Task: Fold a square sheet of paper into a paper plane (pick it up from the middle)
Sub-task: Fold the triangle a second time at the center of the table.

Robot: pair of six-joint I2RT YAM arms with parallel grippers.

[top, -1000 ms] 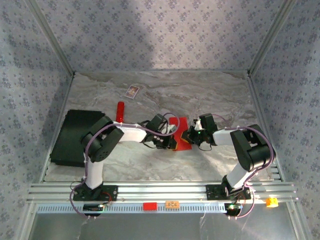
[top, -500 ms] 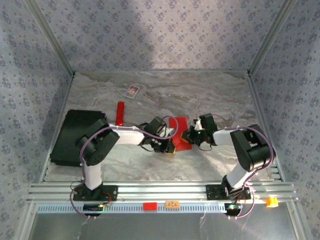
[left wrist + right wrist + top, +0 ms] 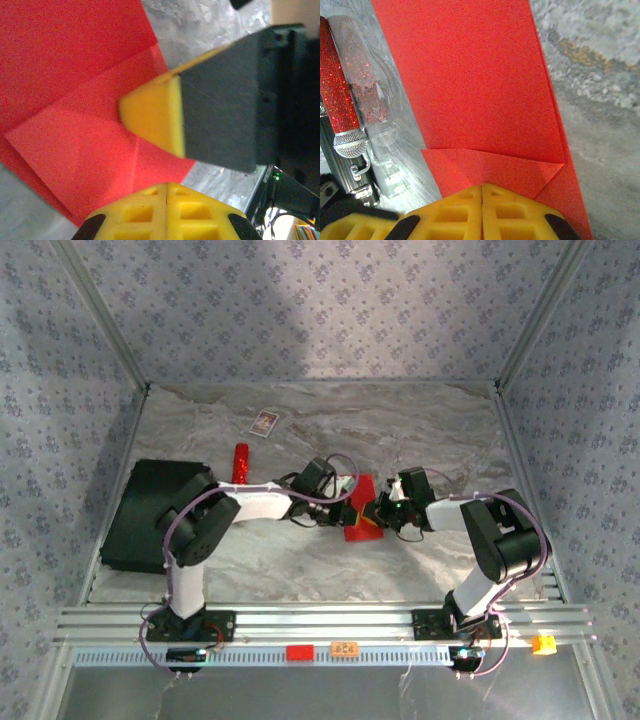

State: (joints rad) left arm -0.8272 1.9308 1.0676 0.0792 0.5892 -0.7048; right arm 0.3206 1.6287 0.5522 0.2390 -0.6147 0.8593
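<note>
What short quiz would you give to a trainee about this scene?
1. True or false: the paper is flat, without any crease.
2. The card lies: A. on the paper; B. well apart from it; C. under it.
3. Fill in: the left gripper and the right gripper both have their jaws ____.
Key: 1. False, folded flaps show. 2. B. 3. shut.
</note>
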